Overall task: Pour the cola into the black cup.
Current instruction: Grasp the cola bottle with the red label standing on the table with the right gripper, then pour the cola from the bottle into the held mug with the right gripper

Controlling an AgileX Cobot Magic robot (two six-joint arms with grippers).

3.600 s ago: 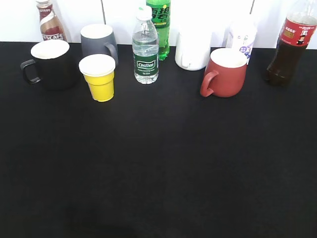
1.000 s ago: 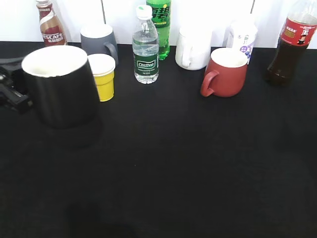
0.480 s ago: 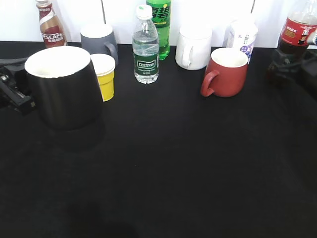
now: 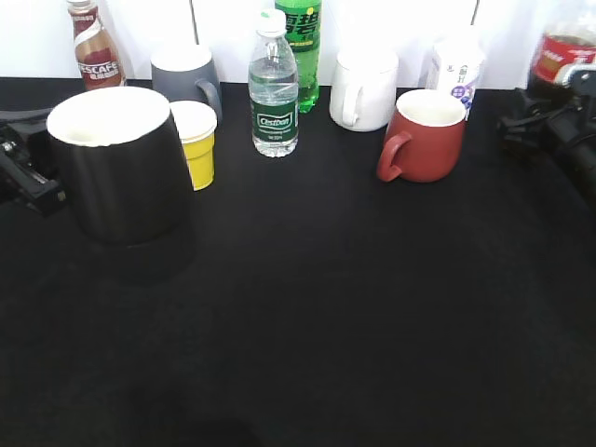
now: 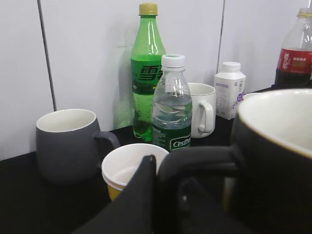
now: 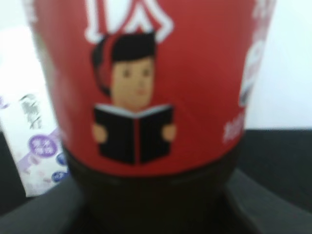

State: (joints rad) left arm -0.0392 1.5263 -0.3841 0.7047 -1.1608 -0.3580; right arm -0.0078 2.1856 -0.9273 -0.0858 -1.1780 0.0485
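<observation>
The black cup (image 4: 121, 168) hangs above the black counter (image 4: 307, 307), well forward of the grey mug (image 4: 184, 76) and just beside the yellow paper cup (image 4: 194, 142), where it also was half a second ago; in the earliest frame it stood on the counter to the left of the yellow paper cup. The left end effector (image 4: 23, 172) grips it at the handle (image 5: 195, 163), and in the left wrist view one dark finger (image 5: 141, 195) lies against that loop.

To the right of the red mug (image 4: 426, 136), the cola (image 4: 559, 58) now shows only its red label and neck, because the right end effector (image 4: 549, 130) has come in front of its lower body. A second ago no arm was there. The right wrist view is filled by the label (image 6: 146, 83), with dark fingers (image 6: 39, 209) on either side of the bottle's base, so the bottle sits between them; whether they are clenched on it cannot be told.
</observation>
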